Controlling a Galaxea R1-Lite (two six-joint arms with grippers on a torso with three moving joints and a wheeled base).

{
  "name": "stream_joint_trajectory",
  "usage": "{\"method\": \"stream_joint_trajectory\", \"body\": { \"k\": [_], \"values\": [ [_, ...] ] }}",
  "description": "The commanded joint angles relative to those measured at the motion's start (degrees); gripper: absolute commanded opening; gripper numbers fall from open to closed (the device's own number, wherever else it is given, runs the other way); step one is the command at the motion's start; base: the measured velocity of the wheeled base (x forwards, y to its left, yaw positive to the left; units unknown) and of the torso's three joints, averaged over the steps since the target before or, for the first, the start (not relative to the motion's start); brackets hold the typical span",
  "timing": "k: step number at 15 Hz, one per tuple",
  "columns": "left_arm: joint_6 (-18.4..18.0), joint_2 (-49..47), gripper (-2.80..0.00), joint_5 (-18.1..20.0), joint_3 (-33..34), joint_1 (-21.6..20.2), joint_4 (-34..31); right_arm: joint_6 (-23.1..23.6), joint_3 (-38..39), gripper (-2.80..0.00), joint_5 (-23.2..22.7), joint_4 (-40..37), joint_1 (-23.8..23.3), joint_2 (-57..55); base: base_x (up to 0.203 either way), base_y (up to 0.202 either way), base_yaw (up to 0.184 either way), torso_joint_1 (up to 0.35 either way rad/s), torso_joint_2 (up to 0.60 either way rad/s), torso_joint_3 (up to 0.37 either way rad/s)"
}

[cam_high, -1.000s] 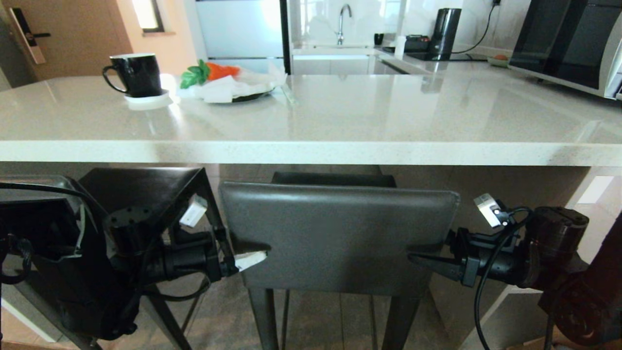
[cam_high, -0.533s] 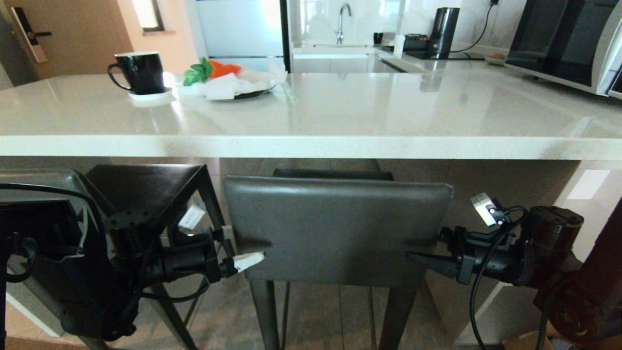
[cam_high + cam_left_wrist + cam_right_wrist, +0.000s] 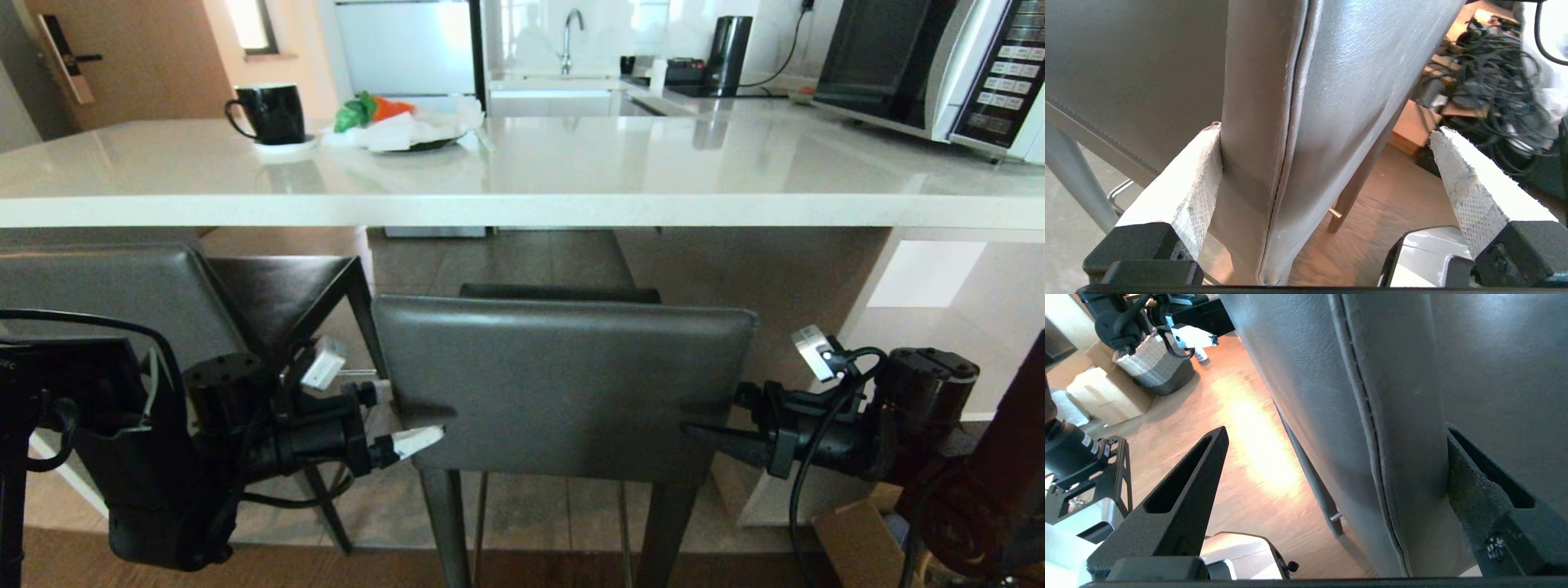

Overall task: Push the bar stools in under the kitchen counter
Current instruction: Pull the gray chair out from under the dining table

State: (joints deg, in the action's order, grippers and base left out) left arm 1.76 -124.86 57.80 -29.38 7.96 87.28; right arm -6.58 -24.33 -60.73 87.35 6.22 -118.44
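Two tools [image 3: 408,441] [image 3: 702,433] straddle bar stool [image 3: 563,384] backrest edges

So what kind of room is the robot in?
Most likely a home kitchen. There's a sink tap at the back, a microwave and a black mug on the long white kitchen counter, and a bar stool tucked in front of it.

Glossy, speckled off-white stone on the kitchen surface [image 3: 522,175], mirroring a shiny black ceramic mug [image 3: 273,114]. Grained dark grey leather, stitched at the seam, on the near bar stool [image 3: 563,384]. Rough white woven tape on the left gripper [image 3: 1327,179] fingers [image 3: 1188,192]; matt black plastic on the right gripper [image 3: 1331,490].
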Motion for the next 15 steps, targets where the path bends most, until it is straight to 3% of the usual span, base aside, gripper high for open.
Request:
{"method": "stream_joint_trajectory", "body": {
  "k": [1, 15],
  "values": [
    [0.1, -0.6, 0.00, 0.3, 0.3, -0.2, 0.4, -0.1, 0.0, 0.00, -0.4, 0.3, 0.0, -0.4, -0.189, 0.000, -0.004, -0.002, 0.00, 0.007],
    [0.0, 1.6, 0.00, 0.2, 2.5, 1.5, 0.4, 0.3, 0.9, 0.00, -0.4, 0.3, 0.0, 0.0, -0.193, 0.000, -0.001, 0.002, 0.00, 0.002]
  ]
}}
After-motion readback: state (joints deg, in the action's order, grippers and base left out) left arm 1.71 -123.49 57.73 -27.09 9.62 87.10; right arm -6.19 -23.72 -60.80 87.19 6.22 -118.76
